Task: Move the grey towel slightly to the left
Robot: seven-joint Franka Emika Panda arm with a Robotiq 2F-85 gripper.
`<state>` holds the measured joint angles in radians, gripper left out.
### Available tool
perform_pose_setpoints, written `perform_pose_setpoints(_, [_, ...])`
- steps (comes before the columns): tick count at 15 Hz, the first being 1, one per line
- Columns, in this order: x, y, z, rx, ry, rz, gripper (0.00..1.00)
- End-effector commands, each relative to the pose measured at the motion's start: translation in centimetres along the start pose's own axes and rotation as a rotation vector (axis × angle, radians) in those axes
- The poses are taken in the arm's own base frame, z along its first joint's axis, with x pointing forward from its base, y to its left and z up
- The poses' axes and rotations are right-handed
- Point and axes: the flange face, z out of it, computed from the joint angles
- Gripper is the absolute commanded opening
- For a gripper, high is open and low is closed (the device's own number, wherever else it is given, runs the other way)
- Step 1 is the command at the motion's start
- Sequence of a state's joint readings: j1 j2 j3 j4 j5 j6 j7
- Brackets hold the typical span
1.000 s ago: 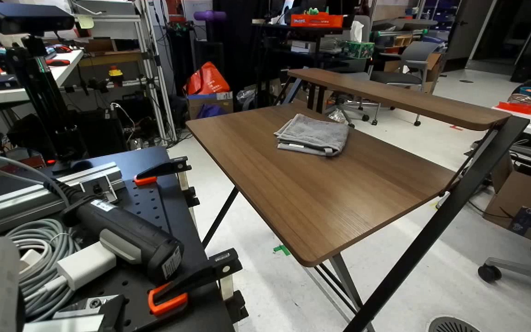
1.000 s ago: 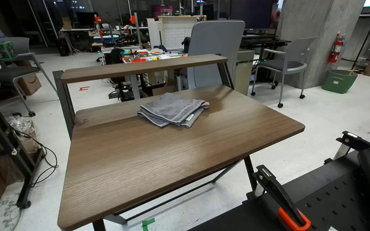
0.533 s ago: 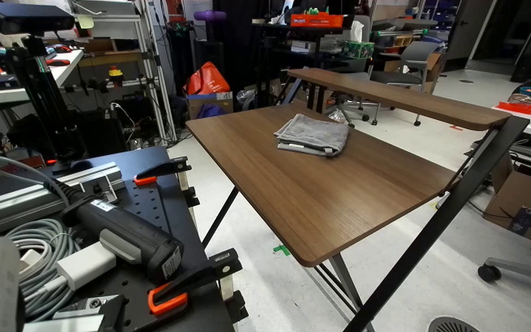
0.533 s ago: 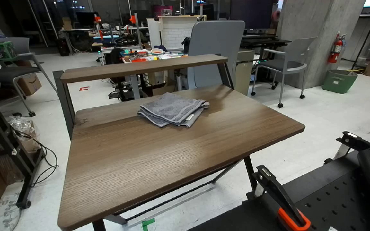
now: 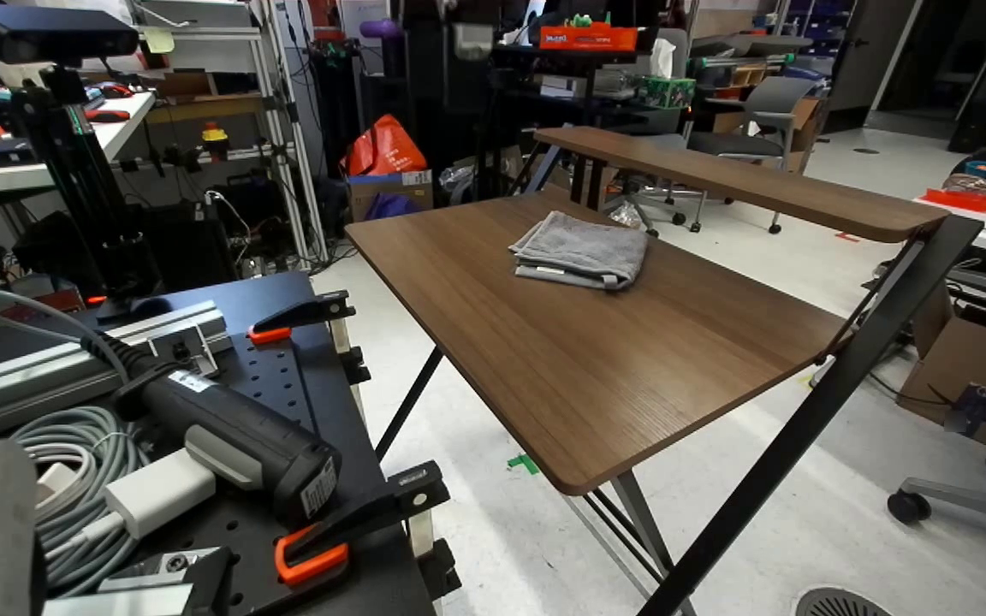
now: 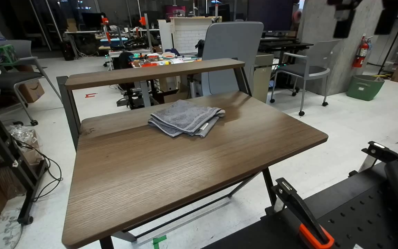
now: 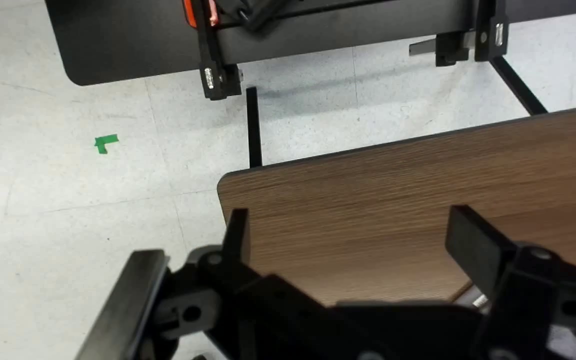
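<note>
The wrist view looks down on the brown tabletop (image 7: 393, 185), with the gripper (image 7: 352, 231) reaching up from 6 o'clock. Its jaws stand wide apart and have hold of nothing. In an exterior view it hangs high, at 2 o'clock from the grey towel (image 6: 185, 117) and well apart from it; the towel lies on the tabletop, at 12 o'clock from its middle. I judge that none of the job is done: getting down to the towel, gripping or pushing it, the small shift and the letting go all seem to remain. Which way counts as left, the views do not settle.

The tabletop is a round-cornered rectangle with streaky wood grain and a faint sheen; the raised shelf (image 6: 154, 73) behind it is a narrow plank of similar look. The gripper is angular and mostly black. The towel looks soft and nubby, folded in uneven layers, with a rounded fold at 3 o'clock and a small white tag (image 6: 204, 126) at 4 o'clock.
</note>
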<state>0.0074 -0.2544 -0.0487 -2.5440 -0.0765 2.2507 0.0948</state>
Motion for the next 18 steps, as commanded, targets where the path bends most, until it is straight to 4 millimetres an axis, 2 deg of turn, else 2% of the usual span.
perform_pose_setpoints(1, [6.0,-3.2,4.2,-0.016,-0.027,0.086,1.0])
perform_pose_setpoints(5, [12.1,-7.6,8.6,-0.029,-0.01,0.163,1.0])
perform_pose_setpoints(9, [17.4,-11.5,11.7,-0.029,0.012,0.225,1.0])
perform_pose_setpoints(13, [21.4,-15.3,13.1,0.007,0.077,0.268,1.0])
perform_pose_setpoints(18, [25.1,-18.6,14.6,0.05,0.119,0.318,1.0])
